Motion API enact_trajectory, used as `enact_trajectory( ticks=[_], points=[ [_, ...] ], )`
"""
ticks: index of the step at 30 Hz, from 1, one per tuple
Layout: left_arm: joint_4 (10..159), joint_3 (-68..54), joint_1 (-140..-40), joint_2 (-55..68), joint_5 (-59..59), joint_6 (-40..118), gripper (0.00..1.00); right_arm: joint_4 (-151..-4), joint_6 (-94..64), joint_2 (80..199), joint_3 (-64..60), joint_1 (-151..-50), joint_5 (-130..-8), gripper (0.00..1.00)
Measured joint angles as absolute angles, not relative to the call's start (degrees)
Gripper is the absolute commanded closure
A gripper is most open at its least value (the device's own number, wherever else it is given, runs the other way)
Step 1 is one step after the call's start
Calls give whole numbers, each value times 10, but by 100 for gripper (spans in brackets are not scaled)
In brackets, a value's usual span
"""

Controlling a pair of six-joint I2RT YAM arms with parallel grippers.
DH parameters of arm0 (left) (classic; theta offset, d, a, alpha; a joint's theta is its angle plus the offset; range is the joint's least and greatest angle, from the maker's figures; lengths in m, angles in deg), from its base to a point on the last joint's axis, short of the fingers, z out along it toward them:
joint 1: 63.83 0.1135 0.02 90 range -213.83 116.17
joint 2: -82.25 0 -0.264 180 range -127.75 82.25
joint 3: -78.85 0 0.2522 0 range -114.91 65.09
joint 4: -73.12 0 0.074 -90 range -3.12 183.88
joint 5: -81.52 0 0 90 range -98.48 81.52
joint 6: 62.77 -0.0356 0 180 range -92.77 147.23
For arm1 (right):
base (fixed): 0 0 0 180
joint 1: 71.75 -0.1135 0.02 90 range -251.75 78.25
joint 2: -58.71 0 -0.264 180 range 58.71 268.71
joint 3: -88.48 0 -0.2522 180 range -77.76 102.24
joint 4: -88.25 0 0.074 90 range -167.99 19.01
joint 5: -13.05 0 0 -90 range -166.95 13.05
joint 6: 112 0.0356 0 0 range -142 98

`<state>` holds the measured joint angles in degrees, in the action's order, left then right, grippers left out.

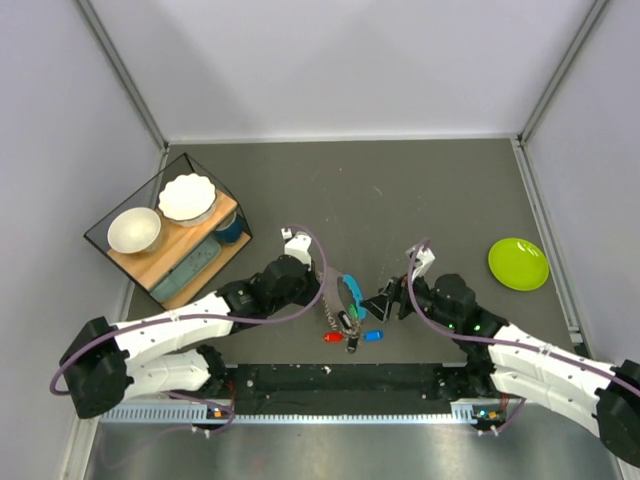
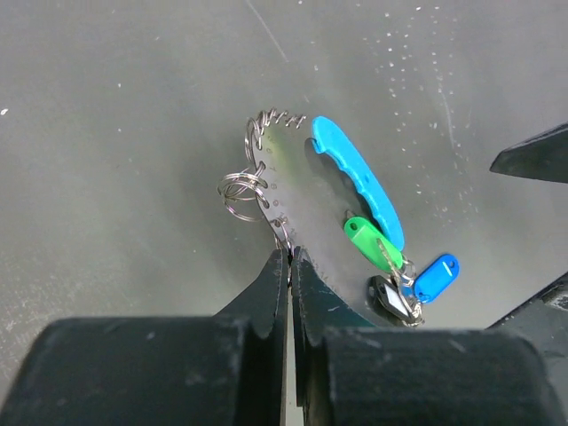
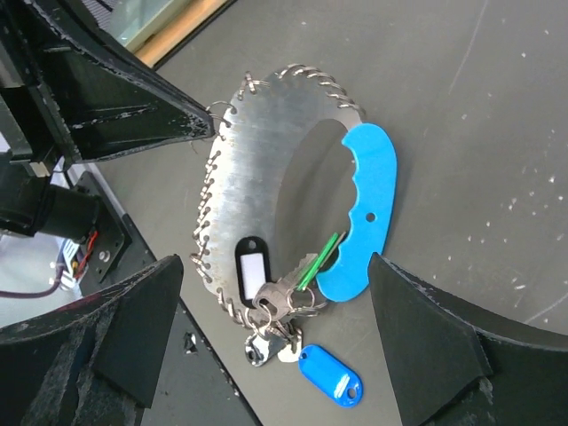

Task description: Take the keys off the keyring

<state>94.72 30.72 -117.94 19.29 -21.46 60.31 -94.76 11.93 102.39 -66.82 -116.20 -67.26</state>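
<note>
The keys (image 3: 286,306) are silver, with a black tag (image 3: 252,266), a green tag (image 3: 319,259) and a blue tag (image 3: 330,376). They hang on small keyring loops (image 3: 308,299) at the end of a crescent-shaped metal holder (image 3: 257,169) with a blue handle (image 3: 368,209). In the top view the bunch (image 1: 348,322) lies between the arms with a red tag (image 1: 333,337). My left gripper (image 2: 291,256) is shut on the holder's ringed edge (image 2: 277,169). My right gripper (image 3: 275,259) is open, one finger on each side of the key bunch, touching nothing.
A lime-green plate (image 1: 518,263) lies at the right. A wooden shelf box (image 1: 170,235) with two white bowls stands at the left. A black rail (image 1: 340,378) runs along the near edge in front of the bunch.
</note>
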Motion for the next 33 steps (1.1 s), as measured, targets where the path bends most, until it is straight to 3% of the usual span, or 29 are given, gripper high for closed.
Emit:
enact_trajectory(
  ticks=[8,18,24,33],
  points=[
    [947,307,-1179,217,-202,590,100,-965,97,1035,-662,-1164,-645,13],
    [935,307,-1180,227,-185,573,100,-1048,80,1152,-625,-1173,-552,7],
    [933,307,-1179,228,-179,553,100,-1054,69,1209,-599,-1186,-541,9],
    [905,321,-1179,300,-143,445,100,-1030,101,1110,-597,-1186,-605,4]
  ],
)
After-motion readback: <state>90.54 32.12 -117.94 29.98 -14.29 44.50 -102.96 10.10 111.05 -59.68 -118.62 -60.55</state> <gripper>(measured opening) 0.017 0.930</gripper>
